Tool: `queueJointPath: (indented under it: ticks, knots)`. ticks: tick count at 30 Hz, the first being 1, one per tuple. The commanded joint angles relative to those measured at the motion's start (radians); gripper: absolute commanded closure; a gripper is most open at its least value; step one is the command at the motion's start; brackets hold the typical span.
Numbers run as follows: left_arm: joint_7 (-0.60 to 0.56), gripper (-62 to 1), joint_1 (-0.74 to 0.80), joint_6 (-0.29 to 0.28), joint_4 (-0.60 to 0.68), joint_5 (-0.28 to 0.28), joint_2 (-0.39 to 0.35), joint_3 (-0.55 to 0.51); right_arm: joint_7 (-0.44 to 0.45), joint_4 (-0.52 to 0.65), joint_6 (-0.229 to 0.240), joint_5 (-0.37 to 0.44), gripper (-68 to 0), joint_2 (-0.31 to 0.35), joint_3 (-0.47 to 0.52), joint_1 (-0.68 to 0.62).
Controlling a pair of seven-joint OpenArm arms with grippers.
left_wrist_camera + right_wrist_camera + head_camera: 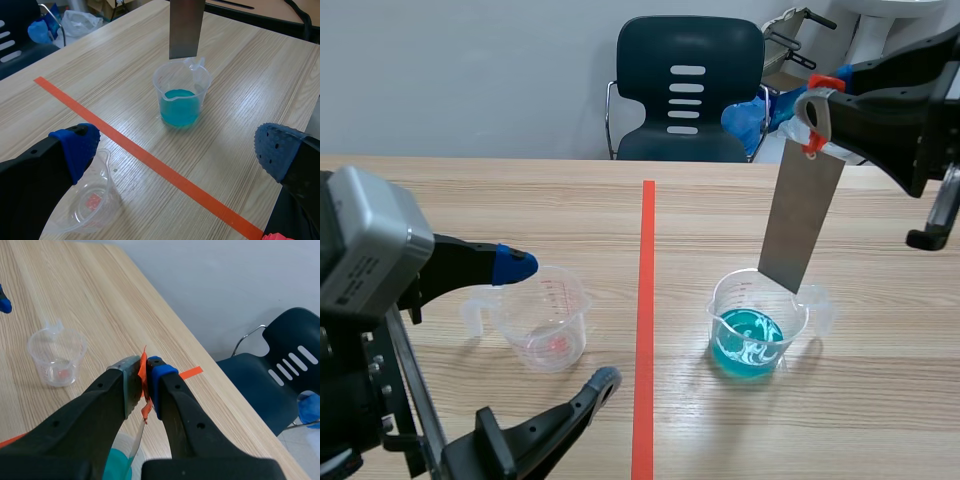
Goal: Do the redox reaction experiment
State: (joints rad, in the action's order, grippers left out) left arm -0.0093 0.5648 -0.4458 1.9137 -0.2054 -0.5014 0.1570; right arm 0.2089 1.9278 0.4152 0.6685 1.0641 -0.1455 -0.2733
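- The strip (800, 220) is a thin, flat grey metal sheet. I judge it stiff and light, with smooth faces that could slide in a loose hold.
- The right pincer (144, 369) is clamped on an orange band fastened to the strip's top end, with the strip hanging below the pads. That is the sensible place to hold it: high up, dry, and leaving the whole lower length free to go into the liquid.
- The strip hangs nearly upright, tilted a little, with its lower end at or just above the rim of the blue cup (730, 300). It is not yet in the blue liquid (750, 345).
- The blue cup is thin clear plastic with a spout, about a third full. It is likely light and easy to tip if the strip knocks the wall, so the strip should go down the middle.
- The left pincer (177, 150) is spread wide and holds nothing. The empty cup (548, 320) stands on the surface between its fingers, close by one pad. I cannot tell whether they touch.
- That cup is probably flimsy. A grip across its wall should be gentle, or it may buckle or slip out.
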Motion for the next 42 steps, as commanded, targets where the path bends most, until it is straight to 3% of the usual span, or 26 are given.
queueJointPath:
  ticks: [1, 8, 25, 35, 42]
  knots:
    - [-0.016, -62.3, -0.005, 0.002, 0.012, -0.006, 0.005, 0.002, 0.006, -0.001, -0.004, -0.005, -0.7, -0.006, -0.004, 0.032]
    - [-0.016, -62.3, -0.005, 0.002, 0.012, -0.006, 0.005, 0.002, -0.029, -0.024, 0.004, -0.038, -0.7, -0.064, -0.064, 0.086]
    - [-0.016, -62.3, -0.005, 0.002, 0.012, -0.006, 0.005, 0.002, -0.031, -0.077, 0.005, -0.112, -0.7, -0.121, -0.126, 0.093]
    - [-0.016, -62.3, -0.005, 0.002, 0.012, -0.006, 0.005, 0.002, -0.039, -0.14, 0.035, -0.172, -0.7, -0.192, -0.131, 0.093]
    - [-0.016, -62.3, -0.005, 0.002, 0.012, -0.006, 0.005, 0.002, -0.04, -0.188, 0.082, -0.225, -0.7, -0.26, -0.132, 0.101]
